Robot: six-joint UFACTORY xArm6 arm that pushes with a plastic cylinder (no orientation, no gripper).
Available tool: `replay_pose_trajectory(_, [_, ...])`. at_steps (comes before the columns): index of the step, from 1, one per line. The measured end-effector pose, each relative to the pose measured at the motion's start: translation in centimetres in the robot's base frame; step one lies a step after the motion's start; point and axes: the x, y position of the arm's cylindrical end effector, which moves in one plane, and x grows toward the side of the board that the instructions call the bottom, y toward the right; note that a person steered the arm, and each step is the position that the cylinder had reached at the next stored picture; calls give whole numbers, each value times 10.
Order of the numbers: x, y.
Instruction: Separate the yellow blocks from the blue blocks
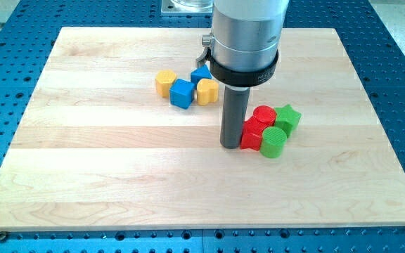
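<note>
Wood grain runs across the pale surface, which sits on a blue perforated base. My tip rests on the surface just at the view's left of a red block, touching it or very nearly so; the gap is too fine to judge. No hand exists on this arm, only the straight dark rod, so nothing is grasped or clenched.

Beyond my tip toward the view's top and left lies the task's cluster. A yellow block sits farthest to the view's left, a blue cube just beside it, and a second yellow block touches the cube's other side. A second blue block peeks out behind them, partly hidden by the arm's grey housing.

On my tip's right side, a second red block sits above the first, with a green star beside it and a green cylinder nearer the view's bottom, all bunched together.
</note>
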Motion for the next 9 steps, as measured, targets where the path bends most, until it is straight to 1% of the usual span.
replay_pose_trajectory(3, [1,-6])
replay_pose_trajectory(4, [-57,-3])
replay_pose_trajectory(5, [-100,-18])
replay_pose_trajectory(6, [-115,-76])
replay_pose_trajectory(7, [-137,-94])
replay_pose_trajectory(8, [-137,-150])
replay_pose_trajectory(9, [-144,-179])
